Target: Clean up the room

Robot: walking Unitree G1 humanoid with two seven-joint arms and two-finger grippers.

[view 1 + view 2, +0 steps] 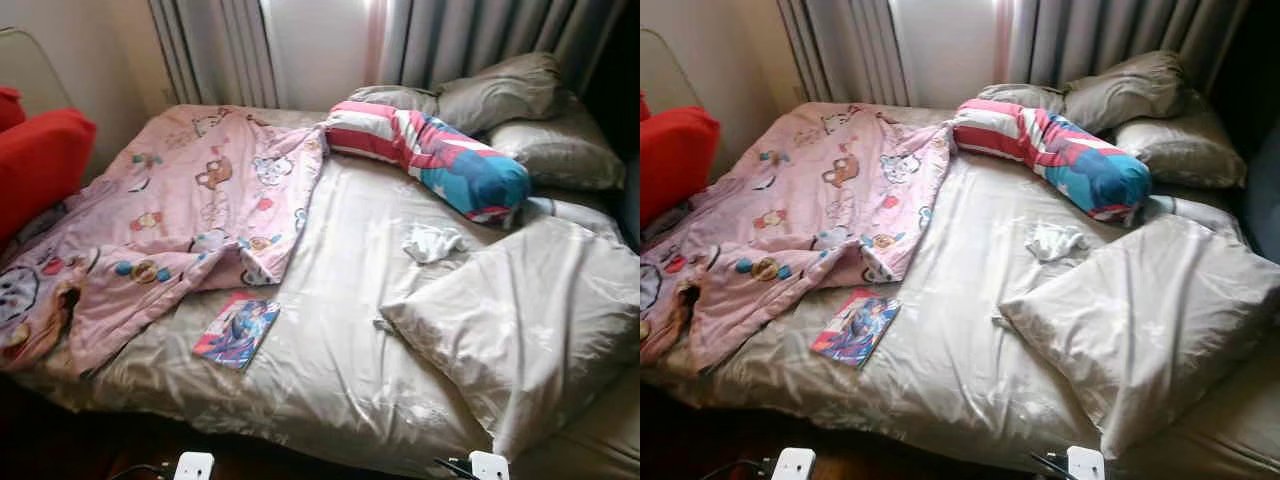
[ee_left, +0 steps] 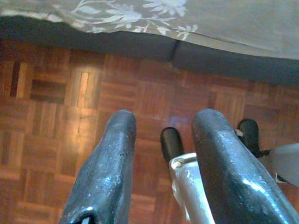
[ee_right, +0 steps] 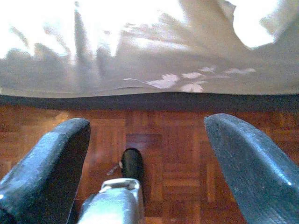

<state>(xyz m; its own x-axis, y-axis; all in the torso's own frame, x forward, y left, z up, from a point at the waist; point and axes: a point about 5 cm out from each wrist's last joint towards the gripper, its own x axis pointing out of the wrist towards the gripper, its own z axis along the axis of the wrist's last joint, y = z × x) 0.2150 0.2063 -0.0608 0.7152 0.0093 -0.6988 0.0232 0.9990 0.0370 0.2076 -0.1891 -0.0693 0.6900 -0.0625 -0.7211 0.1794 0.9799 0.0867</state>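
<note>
A bed (image 1: 330,330) with a beige sheet stands before me. A pink cartoon blanket (image 1: 190,200) lies crumpled over its left half. Near the front edge rests a colourful book (image 1: 238,330). A striped red, white and blue bolster (image 1: 430,150) lies across the head end, with a small white cloth (image 1: 430,242) just in front of it. A large beige pillow (image 1: 520,320) sits askew at the front right. Both arms hang low by the bedside. My left gripper (image 2: 164,122) and right gripper (image 3: 147,126) are open over the parquet floor, holding nothing.
Grey pillows (image 1: 510,95) are stacked at the head of the bed below the curtains (image 1: 450,40). A red cushion (image 1: 40,165) sits at the far left. The bed's hanging sheet edge (image 3: 149,74) is close ahead of both grippers. My own foot (image 3: 132,164) stands on the floor.
</note>
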